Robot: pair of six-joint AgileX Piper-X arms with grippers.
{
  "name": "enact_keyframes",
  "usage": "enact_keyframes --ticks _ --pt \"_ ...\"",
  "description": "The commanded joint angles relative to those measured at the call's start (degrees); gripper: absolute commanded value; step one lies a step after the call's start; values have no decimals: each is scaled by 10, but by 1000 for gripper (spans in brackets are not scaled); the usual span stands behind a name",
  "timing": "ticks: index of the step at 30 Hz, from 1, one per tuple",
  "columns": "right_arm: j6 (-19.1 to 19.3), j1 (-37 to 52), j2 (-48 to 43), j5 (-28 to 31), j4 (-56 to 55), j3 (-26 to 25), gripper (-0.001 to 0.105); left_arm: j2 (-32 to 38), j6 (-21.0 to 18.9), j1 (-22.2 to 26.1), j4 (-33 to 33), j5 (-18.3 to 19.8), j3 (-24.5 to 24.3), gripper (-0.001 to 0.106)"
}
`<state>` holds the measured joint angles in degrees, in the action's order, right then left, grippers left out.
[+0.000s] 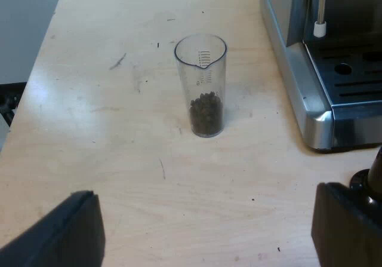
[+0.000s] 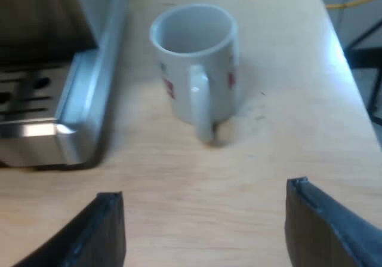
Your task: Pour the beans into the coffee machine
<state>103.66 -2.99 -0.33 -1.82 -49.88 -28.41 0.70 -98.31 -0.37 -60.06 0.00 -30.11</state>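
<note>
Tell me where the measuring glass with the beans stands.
The clear measuring glass, dark beans at its bottom, stands upright on the pale wooden table in the left wrist view, ahead of my open left gripper, near the steel espresso machine.

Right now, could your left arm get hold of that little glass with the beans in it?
Probably yes. The measuring glass stands upright on the table, ahead of my open left gripper, with nothing lying between them. The espresso machine stands apart from the glass.

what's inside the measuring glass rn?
Coffee beans fill the bottom part of the measuring glass, upright on the table; above them it is empty to the open rim. The base under the beans is hidden.
</note>
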Motion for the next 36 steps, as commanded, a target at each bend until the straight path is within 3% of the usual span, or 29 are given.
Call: enact_keyframes --ticks 1,11,19,27,36 --pt "11 0 -13 -26 2 -25 59 15 -7 -1 -1 0 -2 73" --pt "32 0 91 -120 51 -93 59 15 -7 -1 -1 0 -2 73" --pt "32 -14 145 -201 120 -101 59 15 -7 -1 -1 0 -2 73" --pt "32 -92 208 -197 189 -101 59 15 -7 -1 -1 0 -2 73" --pt "32 -191 279 -142 246 -101 59 15 -7 -1 -1 0 -2 73"
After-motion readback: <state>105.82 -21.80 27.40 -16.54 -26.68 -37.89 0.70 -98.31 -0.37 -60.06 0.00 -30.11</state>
